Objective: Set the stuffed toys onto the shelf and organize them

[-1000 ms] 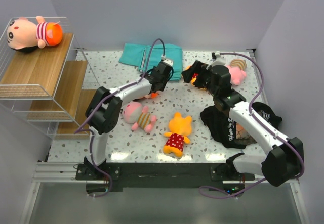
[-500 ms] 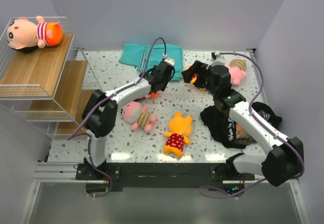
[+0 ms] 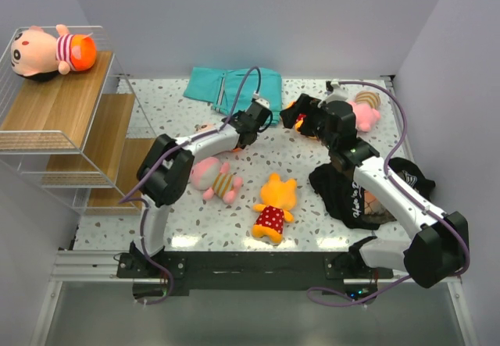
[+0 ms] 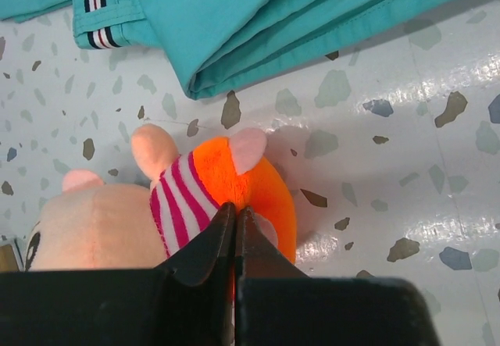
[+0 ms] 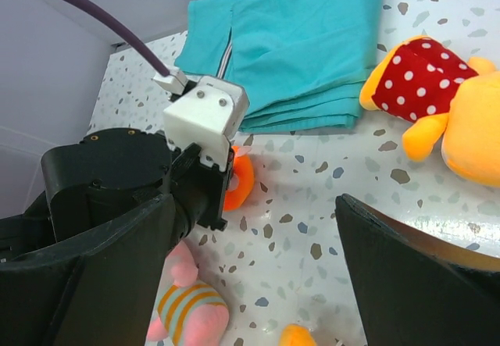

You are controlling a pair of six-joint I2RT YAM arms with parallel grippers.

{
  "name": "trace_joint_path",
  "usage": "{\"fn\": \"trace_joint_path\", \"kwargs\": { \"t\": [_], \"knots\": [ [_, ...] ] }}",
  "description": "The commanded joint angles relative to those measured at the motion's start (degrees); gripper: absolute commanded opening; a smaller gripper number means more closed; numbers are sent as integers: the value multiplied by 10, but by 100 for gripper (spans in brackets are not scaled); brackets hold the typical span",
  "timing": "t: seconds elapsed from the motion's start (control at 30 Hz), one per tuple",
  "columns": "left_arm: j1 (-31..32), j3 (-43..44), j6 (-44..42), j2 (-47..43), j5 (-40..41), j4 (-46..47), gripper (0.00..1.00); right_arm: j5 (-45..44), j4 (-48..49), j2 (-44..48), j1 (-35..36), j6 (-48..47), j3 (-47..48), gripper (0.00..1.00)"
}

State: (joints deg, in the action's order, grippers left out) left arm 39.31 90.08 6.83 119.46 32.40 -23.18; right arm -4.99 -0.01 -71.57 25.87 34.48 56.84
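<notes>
My left gripper (image 4: 234, 207) is shut, its tips pinching the orange shorts of a peach doll with a red-striped shirt (image 4: 187, 201). That doll lies on the table just in front of the teal cloth, under the left gripper (image 3: 238, 137). My right gripper (image 5: 258, 237) is open and empty and hovers right of it, also seen from above (image 3: 308, 119). The shelf (image 3: 70, 104) stands at far left with one peach doll (image 3: 51, 49) on its top board. A pink striped doll (image 3: 215, 178) and an orange doll in a red dotted dress (image 3: 273, 205) lie mid-table.
A teal cloth (image 3: 230, 88) lies at the back. A second orange dotted-dress doll (image 5: 437, 80) and a pink doll (image 3: 365, 112) lie at the back right. A black garment (image 3: 367, 194) lies under the right arm.
My left wrist has shifted a little toward me over the striped doll. The right arm and the other toys have not moved.
</notes>
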Motion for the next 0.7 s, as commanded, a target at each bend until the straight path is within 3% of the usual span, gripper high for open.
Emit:
{"fn": "trace_joint_path", "kwargs": {
  "t": [0.0,0.33,0.57,0.67],
  "knots": [
    [1,-12,-44,-46,28,7,0,0,12,16,2,-1,4,88],
    [2,9,-146,-216,-2,-39,0,34,15,16,2,4,12,88],
    [3,116,-208,-265,-14,-164,0,103,66,7,2,5,6,87],
    [11,135,-238,-300,-9,-167,0,113,75,3,2,8,6,87]
  ]
}}
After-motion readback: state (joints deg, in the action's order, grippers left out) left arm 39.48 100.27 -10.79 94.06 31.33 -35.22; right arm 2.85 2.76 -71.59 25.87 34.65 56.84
